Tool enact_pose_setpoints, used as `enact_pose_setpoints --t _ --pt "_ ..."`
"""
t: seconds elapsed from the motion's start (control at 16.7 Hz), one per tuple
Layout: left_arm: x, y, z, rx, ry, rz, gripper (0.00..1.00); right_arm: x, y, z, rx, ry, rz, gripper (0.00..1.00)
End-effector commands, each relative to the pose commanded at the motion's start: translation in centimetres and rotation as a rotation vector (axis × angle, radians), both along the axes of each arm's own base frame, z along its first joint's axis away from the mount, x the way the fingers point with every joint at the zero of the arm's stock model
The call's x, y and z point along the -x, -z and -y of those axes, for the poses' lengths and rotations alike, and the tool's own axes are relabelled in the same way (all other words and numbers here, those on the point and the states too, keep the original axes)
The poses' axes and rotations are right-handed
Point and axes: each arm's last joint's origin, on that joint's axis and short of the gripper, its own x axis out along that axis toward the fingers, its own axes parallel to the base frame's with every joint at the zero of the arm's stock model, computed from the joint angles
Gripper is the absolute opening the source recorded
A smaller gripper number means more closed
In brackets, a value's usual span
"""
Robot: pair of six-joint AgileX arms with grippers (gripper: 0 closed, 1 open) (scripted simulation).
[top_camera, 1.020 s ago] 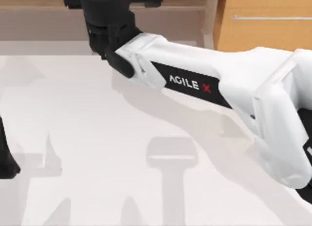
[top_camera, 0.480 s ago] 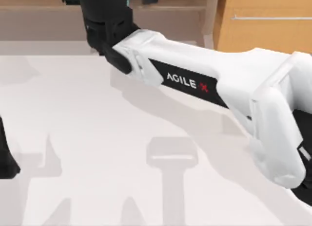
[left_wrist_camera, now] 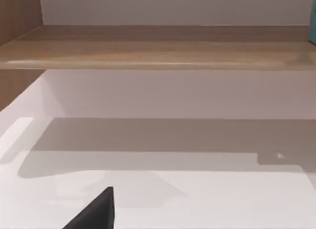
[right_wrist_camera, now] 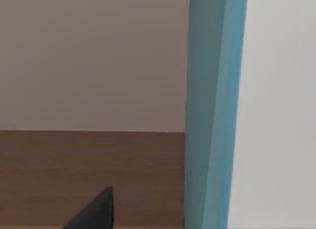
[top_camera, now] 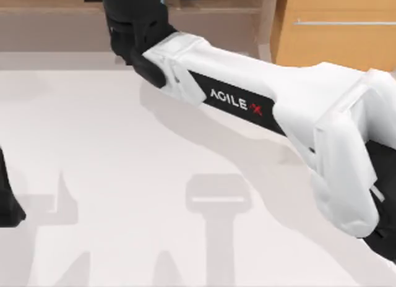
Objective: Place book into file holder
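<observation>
1. Right gripper first: it's reached way over to the far-left part of the table, into the open wooden shelf compartment at the back. We honestly can't tell from up top whether the jaws are spread or clamped, since the black wrist covers them.
2. The thin slab-like book with light blue/teal edges sits right up against our right wrist camera, upright, its white face to one side. Standing that close and square to the camera, it's probably in the grip, though we don't see contact.
3. Behind it there's a brown wooden floor and a plain back wall, so the book looks to be inside the compartment, held on edge so it can slot in like a file.
4. The white AgileX forearm stretches diagonally across the white table.
5. Left gripper is parked at the table's left edge, facing the shelf; can't tell its jaws either.
</observation>
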Motion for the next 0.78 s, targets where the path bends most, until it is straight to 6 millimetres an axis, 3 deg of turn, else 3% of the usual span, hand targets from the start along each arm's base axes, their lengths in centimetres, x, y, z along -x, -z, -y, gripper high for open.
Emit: enact_pose_setpoints --t 0.78 --pt "0.00 0.00 0.00 0.000 0.000 0.000 1.00 0.00 0.00 0.00 0.000 0.000 0.000 0.02"
